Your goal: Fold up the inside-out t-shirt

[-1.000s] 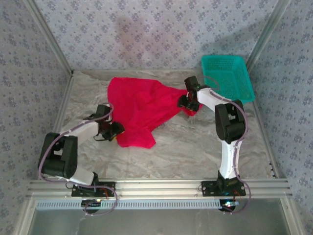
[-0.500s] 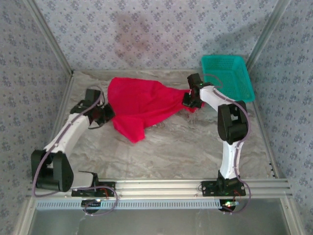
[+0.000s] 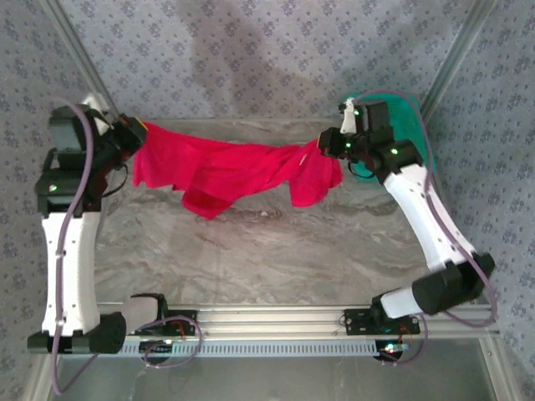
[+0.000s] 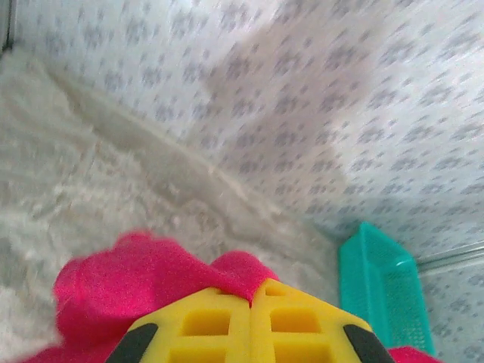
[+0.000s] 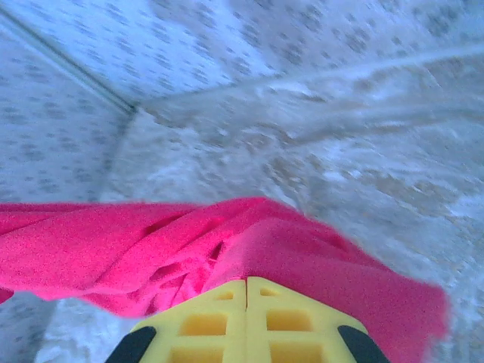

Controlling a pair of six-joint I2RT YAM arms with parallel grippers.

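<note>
The red t-shirt (image 3: 226,167) hangs stretched above the table between my two raised arms, sagging in the middle. My left gripper (image 3: 134,138) is shut on its left end, and my right gripper (image 3: 330,144) is shut on its right end. In the left wrist view the yellow fingers (image 4: 204,321) meet at the left gripper (image 4: 251,295) with red t-shirt (image 4: 136,280) pinched between them. The right wrist view shows the right gripper (image 5: 246,284) shut on the t-shirt (image 5: 151,249), which drapes away to the left.
A teal mesh basket (image 3: 414,125) stands at the back right corner, just behind my right wrist, and its basket wall (image 4: 378,280) shows in the left wrist view. The marbled table (image 3: 276,251) lies below, walled by patterned panels on three sides.
Both arms rose and spread apart, lifting the t-shirt off the table and pulling it out into a band. Both grippers closed on its ends.
</note>
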